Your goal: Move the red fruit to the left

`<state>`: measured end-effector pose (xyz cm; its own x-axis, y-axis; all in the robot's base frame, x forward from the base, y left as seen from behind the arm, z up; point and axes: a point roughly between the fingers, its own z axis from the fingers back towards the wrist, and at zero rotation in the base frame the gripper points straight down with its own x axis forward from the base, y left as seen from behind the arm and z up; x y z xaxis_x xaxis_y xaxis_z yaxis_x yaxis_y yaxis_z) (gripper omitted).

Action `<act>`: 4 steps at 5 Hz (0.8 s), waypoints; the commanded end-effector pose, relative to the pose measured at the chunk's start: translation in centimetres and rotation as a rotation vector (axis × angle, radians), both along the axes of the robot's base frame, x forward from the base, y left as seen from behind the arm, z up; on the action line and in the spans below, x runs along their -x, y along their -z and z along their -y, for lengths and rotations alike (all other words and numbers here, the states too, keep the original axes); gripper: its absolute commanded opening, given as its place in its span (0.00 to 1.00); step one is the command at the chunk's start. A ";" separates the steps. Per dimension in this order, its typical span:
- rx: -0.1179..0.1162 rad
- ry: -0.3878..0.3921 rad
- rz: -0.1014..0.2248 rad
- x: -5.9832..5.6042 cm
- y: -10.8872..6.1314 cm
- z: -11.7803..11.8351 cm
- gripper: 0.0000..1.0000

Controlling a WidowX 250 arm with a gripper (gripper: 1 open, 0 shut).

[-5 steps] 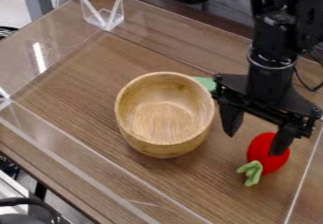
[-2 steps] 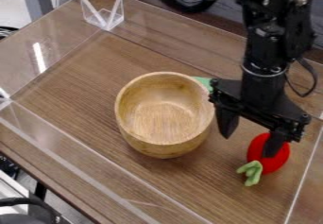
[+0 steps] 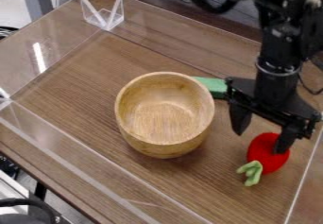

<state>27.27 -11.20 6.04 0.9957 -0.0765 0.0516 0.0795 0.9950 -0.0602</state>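
The red fruit (image 3: 267,156), a small toy strawberry with a light green stem, lies on the wooden table near the right edge. My gripper (image 3: 263,129) points straight down right above it and is open. One black finger (image 3: 236,120) hangs left of the fruit. The other finger overlaps the fruit's upper right side. Nothing is held between them.
A wooden bowl (image 3: 163,112) stands just left of the gripper. A flat green block (image 3: 210,85) lies behind the bowl's right rim. Clear plastic walls (image 3: 51,48) enclose the table, and the right wall runs close by the fruit.
The gripper has shifted slightly right. The green block behind the bowl now shows more. The fruit and bowl stayed put.
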 end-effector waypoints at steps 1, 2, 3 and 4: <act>0.019 0.006 0.048 -1.5 0.1 1.4 1.00; 0.016 0.034 0.048 -1.8 1.4 1.5 0.00; -0.002 0.063 0.054 -2.1 2.0 1.3 0.00; -0.033 0.026 0.073 -2.4 1.5 1.3 0.00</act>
